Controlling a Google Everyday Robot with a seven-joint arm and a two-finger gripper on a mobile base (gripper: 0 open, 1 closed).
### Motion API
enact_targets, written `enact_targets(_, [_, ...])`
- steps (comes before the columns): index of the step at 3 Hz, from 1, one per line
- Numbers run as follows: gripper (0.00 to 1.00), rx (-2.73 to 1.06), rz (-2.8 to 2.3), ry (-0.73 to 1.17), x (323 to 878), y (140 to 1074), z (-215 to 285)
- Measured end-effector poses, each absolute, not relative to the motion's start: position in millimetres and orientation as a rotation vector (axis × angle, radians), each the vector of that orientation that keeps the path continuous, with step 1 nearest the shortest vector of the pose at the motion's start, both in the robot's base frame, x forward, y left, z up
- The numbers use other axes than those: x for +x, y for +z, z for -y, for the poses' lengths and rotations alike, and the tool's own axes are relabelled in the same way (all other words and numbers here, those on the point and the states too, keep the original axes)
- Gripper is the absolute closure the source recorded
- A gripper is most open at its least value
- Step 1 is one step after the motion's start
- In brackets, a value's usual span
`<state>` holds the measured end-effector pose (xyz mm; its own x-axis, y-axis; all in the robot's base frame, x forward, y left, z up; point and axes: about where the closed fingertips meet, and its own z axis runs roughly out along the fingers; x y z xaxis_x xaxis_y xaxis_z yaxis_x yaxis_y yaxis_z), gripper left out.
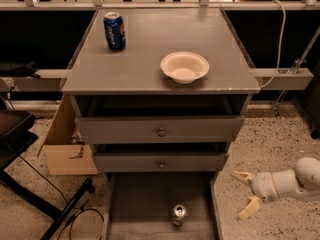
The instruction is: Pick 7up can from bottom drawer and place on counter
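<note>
The 7up can (178, 215) stands upright near the front middle of the open bottom drawer (140, 204), its silver top showing. My gripper (245, 193) is open and empty, low at the right of the drawer, over the speckled floor, fingers pointing left toward the drawer's right wall. It is apart from the can, about a can's width beyond the drawer wall. The counter (150, 59) is the grey cabinet top above.
A blue Pepsi can (114, 31) stands at the counter's back left and a white bowl (184, 67) at its front right. Two upper drawers with knobs (161, 132) are slightly open. A cardboard box (65, 144) and black stand legs (60, 209) lie left.
</note>
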<state>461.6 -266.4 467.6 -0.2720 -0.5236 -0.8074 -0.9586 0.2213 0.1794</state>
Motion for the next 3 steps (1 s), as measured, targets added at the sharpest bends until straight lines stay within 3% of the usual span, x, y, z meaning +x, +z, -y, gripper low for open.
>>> enact_targets(2, [0.0, -1.349, -1.703, 1.042, 447, 377, 258])
enact_targets(3, [0.0, -1.349, -1.703, 1.042, 447, 377, 258])
